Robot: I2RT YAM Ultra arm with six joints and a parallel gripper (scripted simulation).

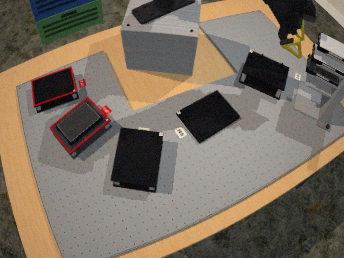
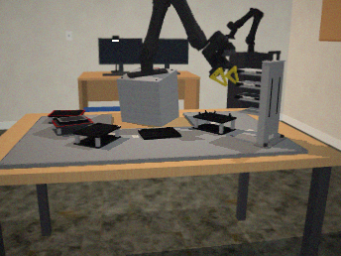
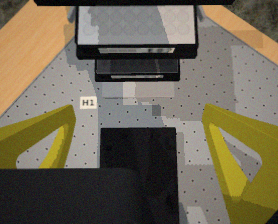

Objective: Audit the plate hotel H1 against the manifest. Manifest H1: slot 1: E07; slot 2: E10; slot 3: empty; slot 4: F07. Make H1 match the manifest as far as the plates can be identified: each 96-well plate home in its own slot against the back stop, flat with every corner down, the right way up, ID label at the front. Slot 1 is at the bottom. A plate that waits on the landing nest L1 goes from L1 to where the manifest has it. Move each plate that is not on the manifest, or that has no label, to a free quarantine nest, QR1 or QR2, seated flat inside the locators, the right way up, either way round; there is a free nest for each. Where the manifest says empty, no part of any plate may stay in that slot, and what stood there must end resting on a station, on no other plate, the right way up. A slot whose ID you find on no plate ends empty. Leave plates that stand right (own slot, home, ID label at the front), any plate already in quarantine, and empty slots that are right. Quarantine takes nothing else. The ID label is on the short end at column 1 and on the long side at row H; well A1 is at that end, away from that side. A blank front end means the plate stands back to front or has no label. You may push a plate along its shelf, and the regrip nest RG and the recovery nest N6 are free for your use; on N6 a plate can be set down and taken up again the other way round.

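Observation:
The plate hotel H1 [image 1: 334, 103] [image 2: 268, 101] stands at the table's right edge. In the wrist view a grey well plate [image 3: 135, 22] sits in an upper slot and a darker plate [image 3: 136, 67] in a slot below it; their front strips are too blurred to read. My gripper [image 1: 294, 44] [image 2: 224, 74] [image 3: 138, 111] is open and empty. It hangs in the air in front of the hotel, above a black nest [image 1: 263, 73] [image 3: 138, 150]. A grey plate [image 1: 79, 121] lies in one red-framed quarantine nest [image 1: 58, 134]. The other quarantine nest [image 1: 52, 86] holds nothing.
A raised black nest [image 1: 137, 158] and a flat black nest [image 1: 208, 115] lie mid-table. The arm's grey base block [image 1: 160, 37] [image 2: 148, 101] stands at the back. Blue and green crates [image 1: 65, 7] sit off the table at back left.

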